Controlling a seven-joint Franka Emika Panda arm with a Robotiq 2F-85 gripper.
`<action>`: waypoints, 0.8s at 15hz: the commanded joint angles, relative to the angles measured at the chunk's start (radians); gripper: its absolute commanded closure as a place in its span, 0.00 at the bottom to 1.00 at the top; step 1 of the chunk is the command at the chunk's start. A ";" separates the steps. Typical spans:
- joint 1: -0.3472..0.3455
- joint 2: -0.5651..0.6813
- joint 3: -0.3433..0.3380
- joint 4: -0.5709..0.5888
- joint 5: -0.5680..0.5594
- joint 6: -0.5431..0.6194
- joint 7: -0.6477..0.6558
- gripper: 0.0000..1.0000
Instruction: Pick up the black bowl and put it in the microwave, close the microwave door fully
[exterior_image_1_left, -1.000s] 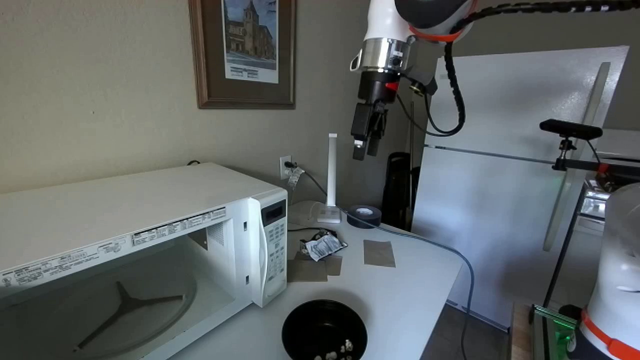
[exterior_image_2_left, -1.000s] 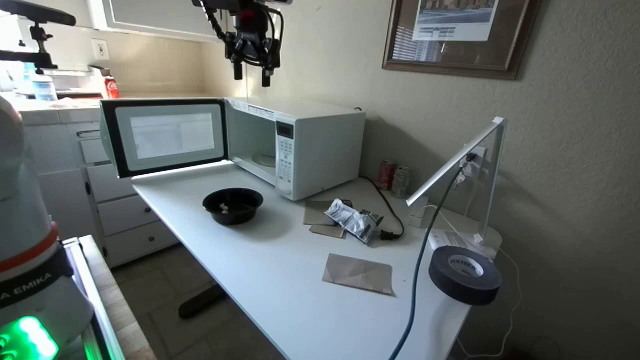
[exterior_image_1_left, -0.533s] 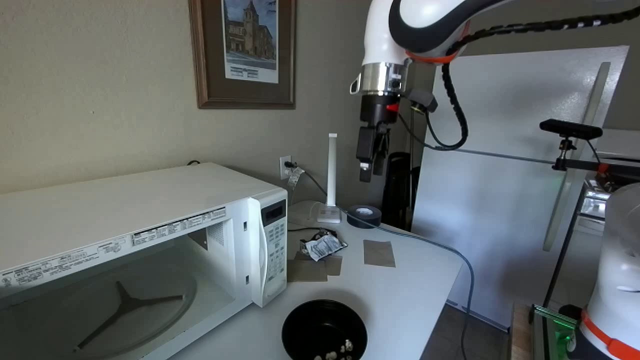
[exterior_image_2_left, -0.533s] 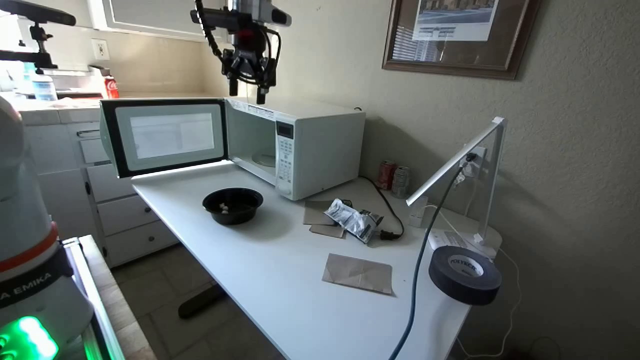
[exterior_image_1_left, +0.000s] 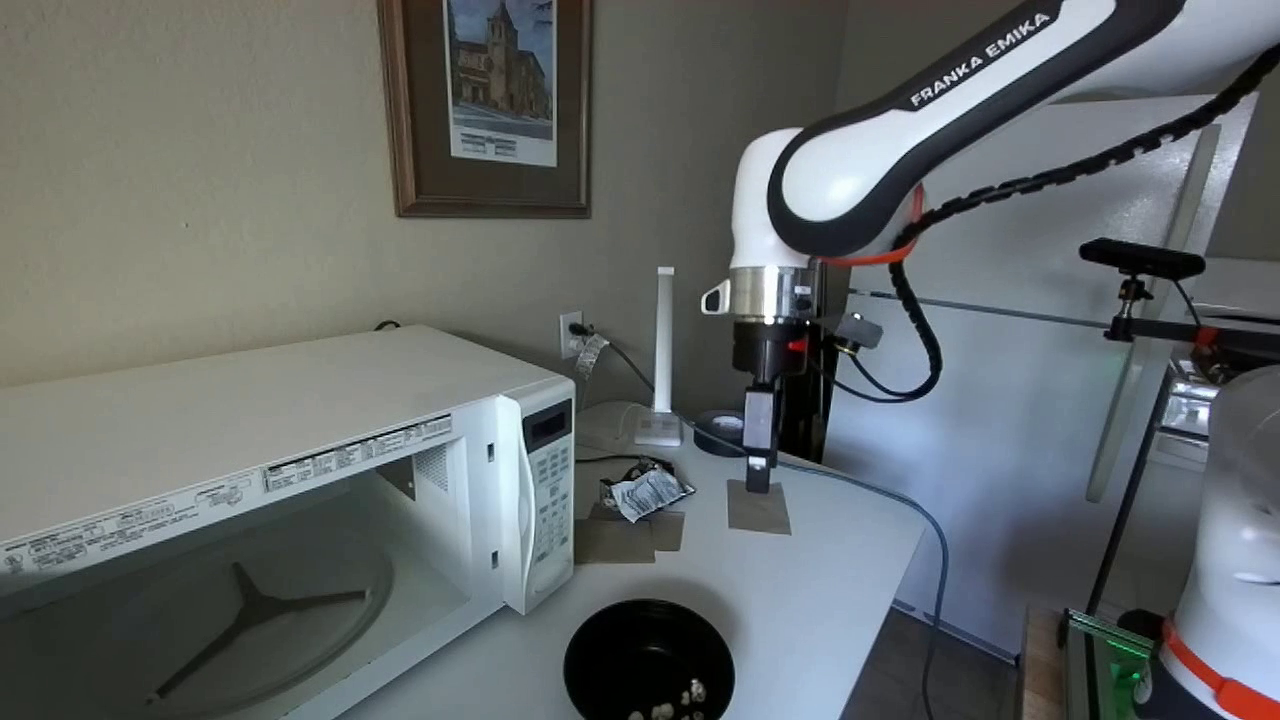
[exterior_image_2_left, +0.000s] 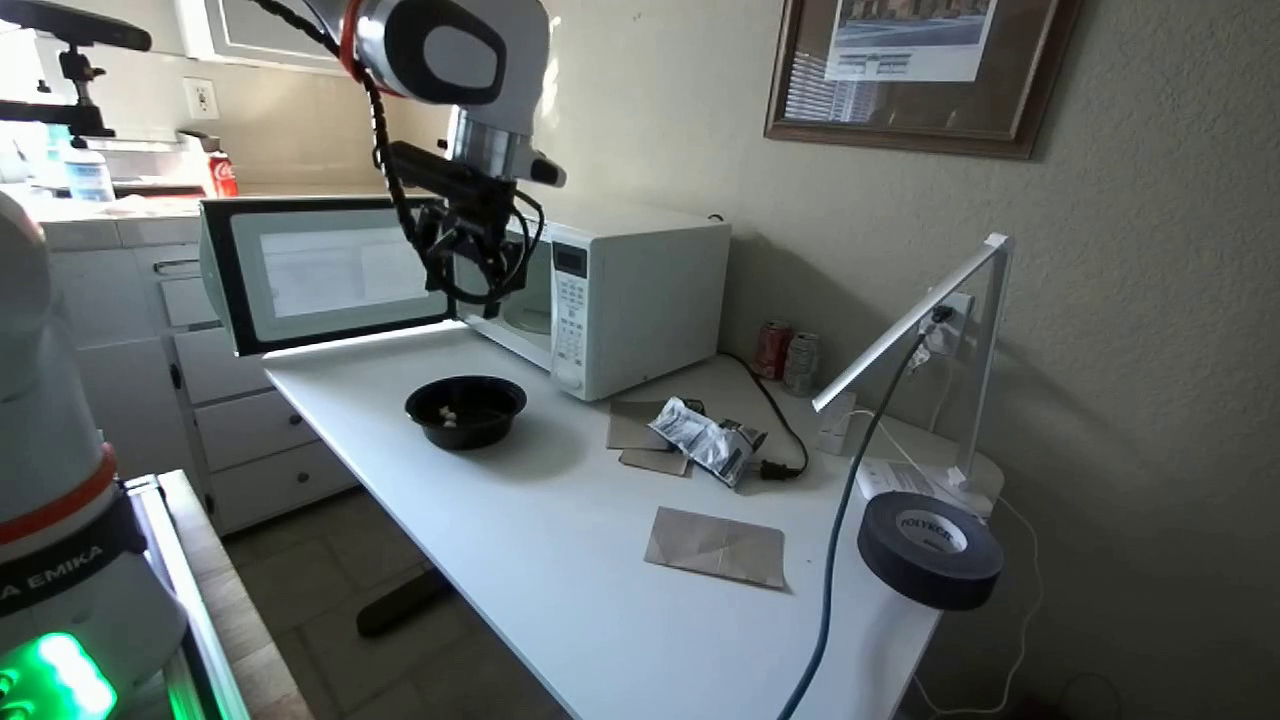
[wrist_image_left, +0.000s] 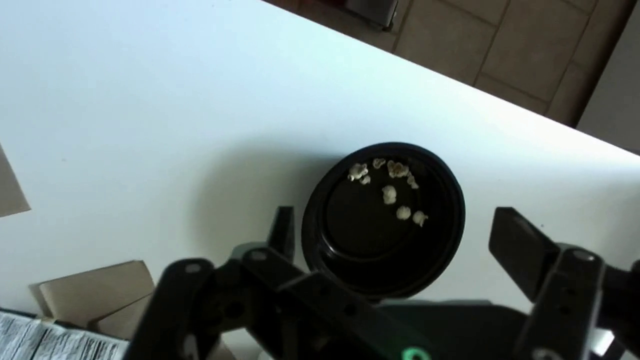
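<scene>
The black bowl (exterior_image_1_left: 640, 655) sits upright on the white table with several popcorn pieces in it; it also shows in an exterior view (exterior_image_2_left: 465, 418) and in the wrist view (wrist_image_left: 370, 225). My gripper (wrist_image_left: 392, 212) is open and empty, pointing down above the table. In the wrist view its fingertips appear on either side of the bowl, apart from it. The gripper also shows in both exterior views (exterior_image_1_left: 759, 478) (exterior_image_2_left: 468, 298), well above the bowl's height. The white microwave (exterior_image_2_left: 655, 310) (exterior_image_1_left: 270, 390) stands with its door (exterior_image_2_left: 340, 265) wide open. Its cavity shows a turntable ring.
Cardboard pieces (exterior_image_2_left: 715, 545), a silver packet (exterior_image_2_left: 705, 440) and a power cord (exterior_image_2_left: 775, 410) lie on the table (exterior_image_2_left: 600, 600). A tape roll (exterior_image_2_left: 930, 550), a white lamp (exterior_image_2_left: 985, 350) and two cans (exterior_image_2_left: 787, 357) stand farther along. A grey cable (exterior_image_2_left: 850, 480) crosses the table.
My gripper has come down a long way from high above the table and turned slightly, staying open. The bowl, the microwave and its door have not moved.
</scene>
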 joint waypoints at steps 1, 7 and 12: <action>0.021 0.065 -0.009 -0.080 0.033 0.102 -0.082 0.00; 0.012 0.134 0.006 -0.118 0.030 0.225 -0.060 0.00; 0.010 0.146 0.007 -0.115 0.031 0.239 -0.060 0.00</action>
